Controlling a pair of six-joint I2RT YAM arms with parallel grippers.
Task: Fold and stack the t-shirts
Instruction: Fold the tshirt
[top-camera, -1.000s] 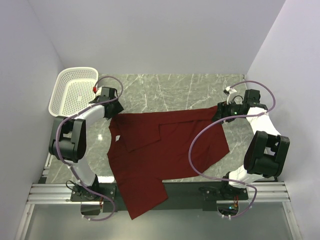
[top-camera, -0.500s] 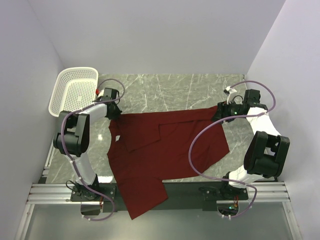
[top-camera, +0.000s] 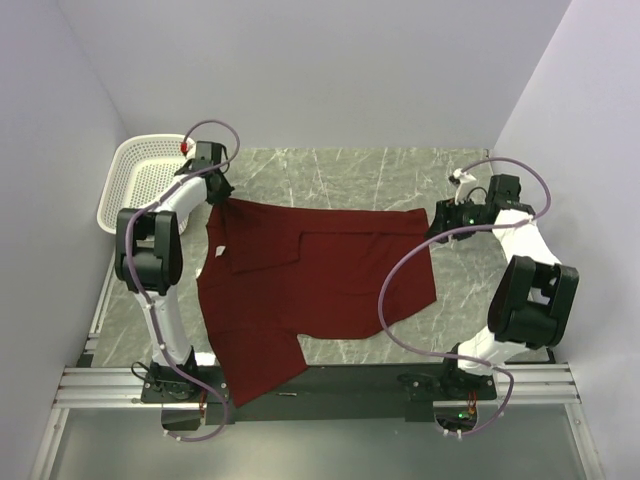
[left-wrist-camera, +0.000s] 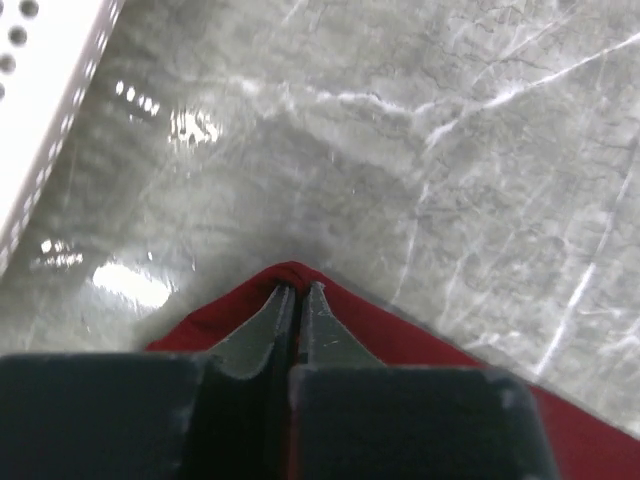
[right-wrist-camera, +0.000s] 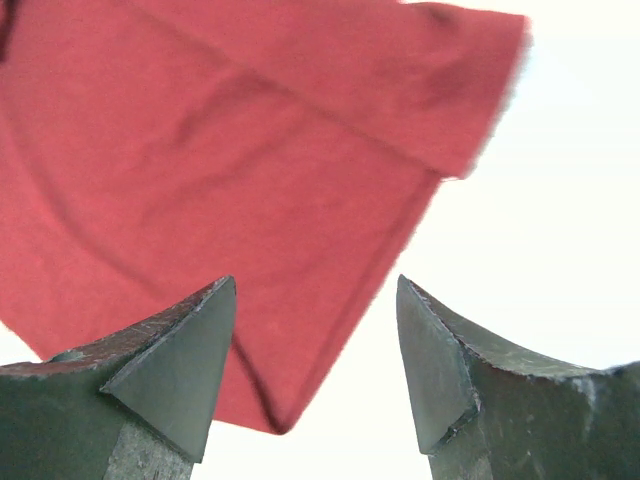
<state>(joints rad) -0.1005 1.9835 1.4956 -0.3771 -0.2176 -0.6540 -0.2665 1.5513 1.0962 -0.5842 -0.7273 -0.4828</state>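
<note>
**On the near rail cloth overhangs, and at the far edge one corner is pinched**

At the bottom of the overhead view, left of centre, you can see one end of the maroon t-shirt (top-camera: 310, 270) spilling off the marble table (top-camera: 350, 170). It lies across the dark rail (top-camera: 400, 385) between the two arm bases. That overhang suggests the shirt is not yet squared up for a fold.

Moving up the frame, the rest of the shirt lies spread across the middle of the table. It is mostly flat, with one flap doubled over near its upper left.

At the right of the frame, your right gripper (top-camera: 437, 222) sits at the shirt's upper right corner. Its jaws stand wide apart with nothing between them. In the wrist view the cloth edge and a sleeve lie beyond the tips, ungripped. It looks poised to take that corner as the partner to the left hold.

Farther up, at the upper left, your left gripper (left-wrist-camera: 297, 290) is clamped on the very tip of the shirt's far left corner. A small red point of cloth shows around the closed tips, with bare marble beyond. Holding so near the tip probably lets a pull draw that edge straight.

The white basket (top-camera: 130, 175) stands just past it, in the far left corner.
</note>
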